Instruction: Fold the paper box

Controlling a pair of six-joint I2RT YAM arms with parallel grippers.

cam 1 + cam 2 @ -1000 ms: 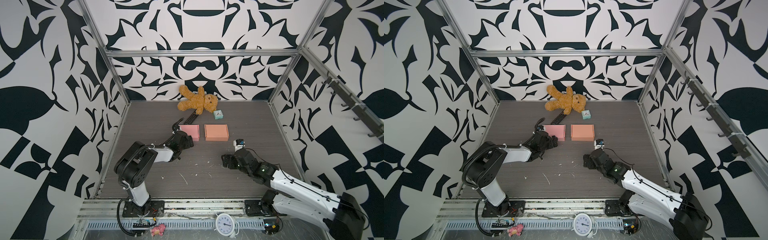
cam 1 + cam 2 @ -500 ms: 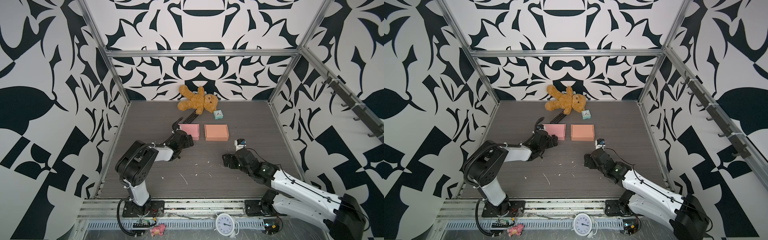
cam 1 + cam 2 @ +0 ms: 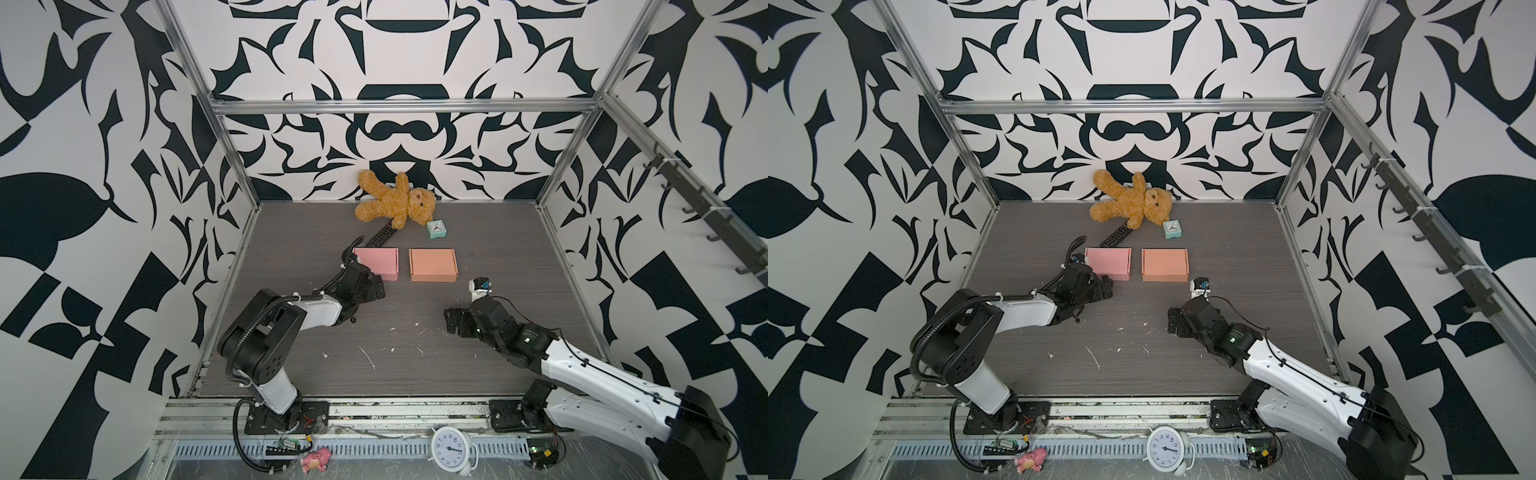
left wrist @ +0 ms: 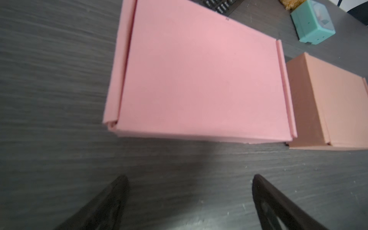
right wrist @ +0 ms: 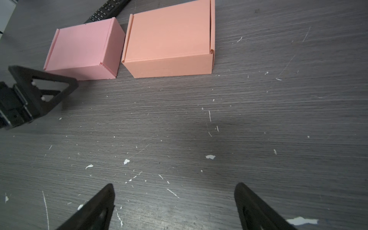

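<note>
Hovering left hand (image 4: 190, 177) released, pink box (image 4: 199, 75) just ahead, closed; right hand (image 5: 175, 185) released, empty. Folding looks finished; next: withdraw clear.

The desk (image 3: 415, 374) is a dark grey, wood-grained surface filling the lower middle of both top views. Near the centre of the frame two closed boxes sit on it side by side with a narrow gap between them: the pink box (image 3: 376, 264) on the left, the orange box (image 3: 433, 264) on the right. Above them, against the back wall, a brown teddy bear (image 3: 395, 203) lies sprawled. A black remote control (image 3: 380, 235) slants from the bear down toward the pink box's upper edge, and a small teal clock (image 3: 436, 229) stands just beside the bear's head. Small white scraps (image 5: 210, 157) and thin scratches speckle the bare grain below the boxes.
</note>
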